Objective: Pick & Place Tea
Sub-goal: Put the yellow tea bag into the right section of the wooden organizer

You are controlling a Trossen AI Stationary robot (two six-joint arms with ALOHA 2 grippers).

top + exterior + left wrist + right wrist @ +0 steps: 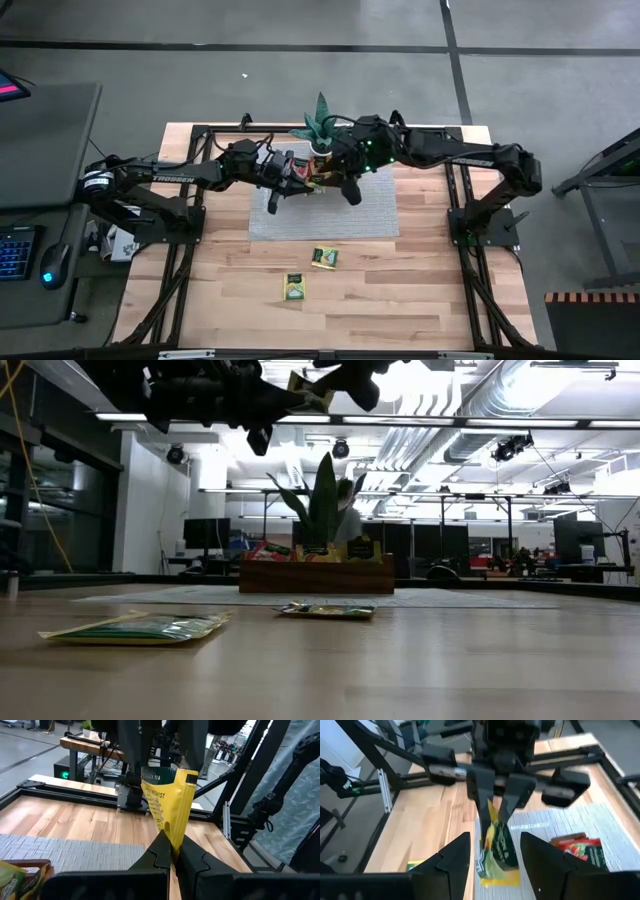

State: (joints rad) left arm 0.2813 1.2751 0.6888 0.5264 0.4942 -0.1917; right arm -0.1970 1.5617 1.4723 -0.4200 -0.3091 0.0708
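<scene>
A yellow tea packet (pixel 169 805) hangs in the air above the grey mat (pixel 325 215), with my left gripper (pixel 172 856) shut on it. My right gripper (pixel 495 865) is open. Its fingers stand on either side of the packet's (pixel 499 847) far end, with a gap showing on each side. In the high view the two grippers meet over the mat's middle: left (pixel 303 182), right (pixel 342 186). Two more tea packets (pixel 324 257) (pixel 294 287) lie flat on the bare wood nearer the front. My left gripper pinches one end of the yellow packet (pixel 173 839) between its two fingers, coming at it level from the table's left. The packet sticks out beyond the fingertips toward my right gripper, standing on edge, and is lifted clear of the mat.
A brown wooden tray (pixel 315 574) with red and green packets (pixel 577 847) and a spiky green plant (pixel 320 128) stands at the mat's far edge, just behind the grippers. Black frame rails (pixel 470 250) run along the table's sides. Bare wood lies near the front.
</scene>
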